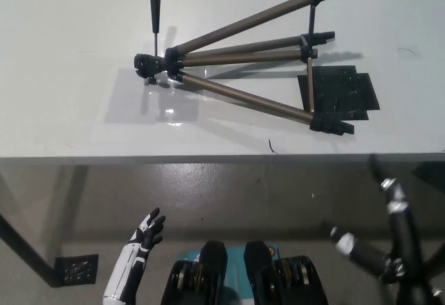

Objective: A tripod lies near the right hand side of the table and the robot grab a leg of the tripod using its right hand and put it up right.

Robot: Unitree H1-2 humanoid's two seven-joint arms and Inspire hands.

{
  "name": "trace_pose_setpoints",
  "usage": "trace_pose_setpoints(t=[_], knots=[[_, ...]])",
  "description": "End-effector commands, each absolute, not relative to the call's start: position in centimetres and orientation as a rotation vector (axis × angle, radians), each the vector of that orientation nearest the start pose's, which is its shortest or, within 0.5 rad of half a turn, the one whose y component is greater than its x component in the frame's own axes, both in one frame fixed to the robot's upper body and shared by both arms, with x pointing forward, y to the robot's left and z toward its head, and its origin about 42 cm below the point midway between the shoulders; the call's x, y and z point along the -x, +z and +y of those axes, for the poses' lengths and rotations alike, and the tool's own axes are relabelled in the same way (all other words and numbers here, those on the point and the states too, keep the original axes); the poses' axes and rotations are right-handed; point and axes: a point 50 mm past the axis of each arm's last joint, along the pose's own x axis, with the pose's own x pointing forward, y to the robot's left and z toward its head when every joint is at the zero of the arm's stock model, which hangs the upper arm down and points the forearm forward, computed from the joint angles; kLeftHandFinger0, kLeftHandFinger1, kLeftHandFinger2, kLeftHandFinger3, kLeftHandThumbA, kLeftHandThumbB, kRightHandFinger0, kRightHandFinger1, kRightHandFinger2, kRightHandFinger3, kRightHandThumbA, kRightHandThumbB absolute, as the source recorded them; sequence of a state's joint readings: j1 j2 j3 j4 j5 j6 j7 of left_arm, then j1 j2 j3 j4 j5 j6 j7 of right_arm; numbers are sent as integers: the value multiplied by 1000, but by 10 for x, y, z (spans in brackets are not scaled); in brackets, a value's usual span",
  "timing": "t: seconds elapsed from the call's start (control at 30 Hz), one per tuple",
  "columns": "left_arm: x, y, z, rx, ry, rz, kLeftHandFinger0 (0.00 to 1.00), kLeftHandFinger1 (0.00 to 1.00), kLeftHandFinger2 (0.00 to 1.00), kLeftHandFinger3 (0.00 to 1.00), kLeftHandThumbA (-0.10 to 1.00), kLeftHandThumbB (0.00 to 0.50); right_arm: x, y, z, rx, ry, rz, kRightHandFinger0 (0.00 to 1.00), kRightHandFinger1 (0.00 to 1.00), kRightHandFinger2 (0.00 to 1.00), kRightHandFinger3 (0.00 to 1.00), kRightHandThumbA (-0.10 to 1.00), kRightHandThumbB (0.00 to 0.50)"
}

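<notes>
Looking down from the head camera, I see the black right robot hand (379,239) low at the picture's right, below the near edge of the counter and well apart from anything on it. Its fingers are spread and it holds nothing; the arm behind it is cut off by the bottom right corner, and the dark parts blend together, so I cannot make out the hand's full shape. The white left robot hand (147,234) rests at the lower left, also below the counter edge, fingers apart and empty, with its forearm cut off by the bottom of the frame.

Further out, the pale grey flat counter (62,62) fills the upper half of the view. The bronze-and-black metal tripod (240,58) lies on its side toward the right half of the counter, head to the left and legs fanned out to the right. Its black handle (155,10) sticks away from the head toward the far edge. The nearest leg ends in a black foot (332,124) close to the counter's near edge. A flat black square sheet (344,91) lies under the leg ends, partly hidden by them. A small dark square plate (75,270) sits on the floor at lower left. I can read no writing or brand anywhere.
</notes>
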State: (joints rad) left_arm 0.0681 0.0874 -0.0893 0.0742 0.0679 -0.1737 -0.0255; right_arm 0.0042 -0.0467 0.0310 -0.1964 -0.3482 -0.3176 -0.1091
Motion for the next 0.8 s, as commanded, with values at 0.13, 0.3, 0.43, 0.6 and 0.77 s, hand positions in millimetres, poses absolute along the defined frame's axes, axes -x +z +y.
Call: trace_pose_setpoints(t=[0.13,0.3,0.43,0.6,0.77], knots=[[-262,81,213,-180,-162,-149,1000,1000,1000,1000,1000,406,-316,346,-226,889,-259,-929,1000,1000,1000,1000,814,407],[-257,79,213,-187,-164,-130,1000,1000,1000,1000,1000,409,-364,407,-217,1027,-227,-909,1000,1000,1000,1000,831,472],[-252,75,213,-179,-166,-127,1000,1000,1000,1000,1000,408,-391,440,-203,1140,-181,-850,1000,1000,1000,1000,907,457],[-250,74,213,-177,-164,-123,1000,1000,1000,1000,1000,412,-421,473,-180,1212,-143,-816,1000,1000,1000,1000,905,480],[-244,72,215,-179,-162,-121,1000,1000,1000,1000,1000,392,-455,489,-153,1306,-86,-745,1000,1000,1000,1000,902,485]])
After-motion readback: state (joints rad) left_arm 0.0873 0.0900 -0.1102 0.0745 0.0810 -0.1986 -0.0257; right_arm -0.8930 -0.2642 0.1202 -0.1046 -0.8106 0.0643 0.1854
